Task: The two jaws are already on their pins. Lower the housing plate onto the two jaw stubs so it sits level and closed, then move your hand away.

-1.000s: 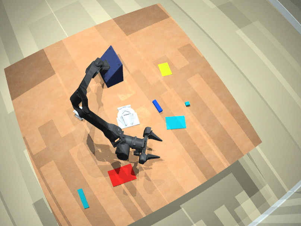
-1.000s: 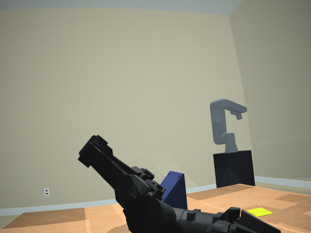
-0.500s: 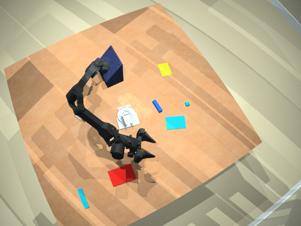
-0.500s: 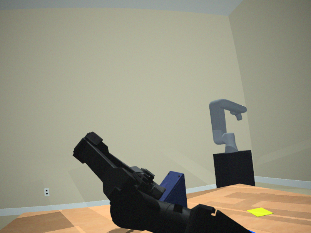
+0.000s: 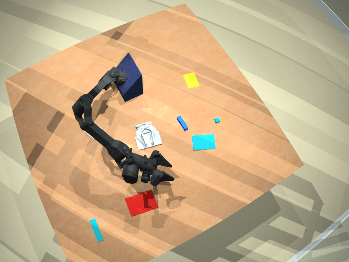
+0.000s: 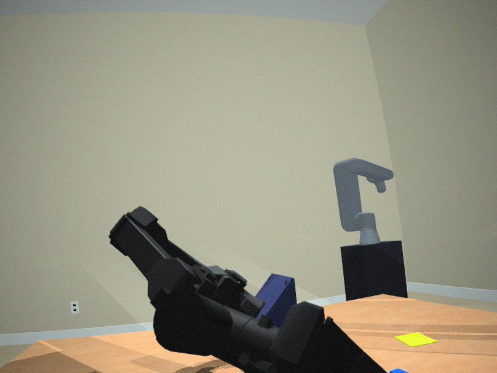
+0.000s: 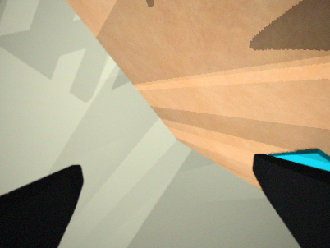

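The white base (image 5: 158, 141) lies mid-table in the top view, with the two long white jaws lying in a V on it. A smaller white piece, seemingly the housing plate, lies on the table to the left, mostly hidden under my arm. My gripper (image 5: 172, 172) (image 7: 168, 167) is open and empty, in the air to the lower right of the base, well apart from both white pieces. In the exterior view its fingers run out of the frame and no white part shows.
A blue bar (image 5: 182, 123), a cyan cube (image 5: 217, 119) and a cyan sheet (image 5: 203, 142) lie right of the base. A red sheet (image 5: 141, 203) and cyan strip (image 5: 96, 230) lie below; a yellow sheet (image 5: 191, 80) lies above. My arm stands at the dark blue wedge (image 5: 130, 70) (image 6: 277, 296).
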Available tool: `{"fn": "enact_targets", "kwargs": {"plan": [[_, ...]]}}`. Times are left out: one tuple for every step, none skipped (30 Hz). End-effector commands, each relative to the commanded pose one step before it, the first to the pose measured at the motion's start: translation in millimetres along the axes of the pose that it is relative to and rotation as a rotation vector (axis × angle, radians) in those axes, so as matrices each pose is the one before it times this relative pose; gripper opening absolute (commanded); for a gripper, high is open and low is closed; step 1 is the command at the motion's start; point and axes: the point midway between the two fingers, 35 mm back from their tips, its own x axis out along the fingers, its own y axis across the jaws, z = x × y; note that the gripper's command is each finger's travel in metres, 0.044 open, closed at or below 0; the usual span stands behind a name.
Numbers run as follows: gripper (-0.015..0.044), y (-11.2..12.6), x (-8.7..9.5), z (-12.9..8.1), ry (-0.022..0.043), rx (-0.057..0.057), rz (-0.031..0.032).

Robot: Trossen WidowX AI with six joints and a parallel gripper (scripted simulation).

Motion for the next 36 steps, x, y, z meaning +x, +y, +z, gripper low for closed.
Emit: {"fn": "enact_targets", "kwargs": {"plan": [[0.0440, -1.02, -7.71, 2.56, -0.02247, -0.0681, -0.01503], [0.0440, -0.50, -1.86, 0.67, -0.00511, -0.0186, -0.00433], [0.0440, -0.53, -1.86, 0.66, -0.00502, -0.0186, -0.00443], [0.0440, -0.56, -1.86, 0.65, -0.00492, -0.0186, -0.00454], [0.0440, -0.59, -1.86, 0.64, -0.00483, -0.0186, -0.00464], [0.0440, -0.62, -1.86, 0.63, -0.00473, -0.0186, -0.00474], [0.0440, -0.65, -1.86, 0.62, -0.00463, -0.0186, -0.00484], [0.0440, -0.68, -1.86, 0.61, -0.00453, -0.0186, -0.00493], [0.0440, -0.71, -1.86, 0.60, -0.00443, -0.0187, -0.00503], [0.0440, -0.74, -1.86, 0.58, -0.00432, -0.0187, -0.00512], [0.0440, -0.76, -1.89, 0.55, -0.00419, -0.0189, -0.00519], [0.0440, -0.79, -1.89, 0.54, -0.00409, -0.0189, -0.00528], [0.0440, -0.82, -1.88, 0.52, -0.00398, -0.0190, -0.00537], [0.0440, -0.85, -1.88, 0.51, -0.00387, -0.0190, -0.00546], [0.0440, -0.88, -1.88, 0.49, -0.00375, -0.0190, -0.00554], [0.0440, -0.91, -1.88, 0.47, -0.00364, -0.0190, -0.00563], [0.0440, -0.93, -1.87, 0.45, -0.00353, -0.0190, -0.00571], [0.0440, -0.96, -1.87, 0.43, -0.00341, -0.0190, -0.00579], [0.0440, -0.99, -1.87, 0.41, -0.00328, -0.0190, -0.00586], [0.0440, -1.01, -1.87, 0.39, -0.00316, -0.0190, -0.00593], [0.0440, -1.05, -1.85, 0.37, -0.00306, -0.0190, -0.00606], [0.0440, -1.08, -1.84, 0.35, -0.00294, -0.0190, -0.00613], [0.0440, -1.10, -1.84, 0.32, -0.00281, -0.0191, -0.00619], [0.0440, -1.13, -1.84, 0.30, -0.00268, -0.0191, -0.00624], [0.0440, -1.15, -1.84, 0.27, -0.00255, -0.0191, -0.00630], [0.0440, -1.17, -1.83, 0.24, -0.00241, -0.0191, -0.00635], [0.0440, -1.19, -1.83, 0.21, -0.00228, -0.0191, -0.00640], [0.0440, -1.21, -1.82, 0.18, -0.00215, -0.0191, -0.00645], [0.0440, -1.23, -1.82, 0.15, -0.00201, -0.0191, -0.00649], [0.0440, -1.25, -1.82, 0.12, -0.00187, -0.0191, -0.00653], [0.0440, -1.15, -1.78, 0.07, -0.00155, -0.0189, -0.00570], [0.0440, -1.17, -1.78, 0.04, -0.00143, -0.0189, -0.00572], [0.0440, -1.19, -1.77, 0.02, -0.00132, -0.0189, -0.00580], [0.0440, -1.21, -1.77, -0.01, -0.00120, -0.0189, -0.00587], [0.0440, -1.22, -1.76, -0.04, -0.00109, -0.0189, -0.00593], [0.0440, -1.26, -1.75, -0.07, -0.00099, -0.0188, -0.00618]]}}
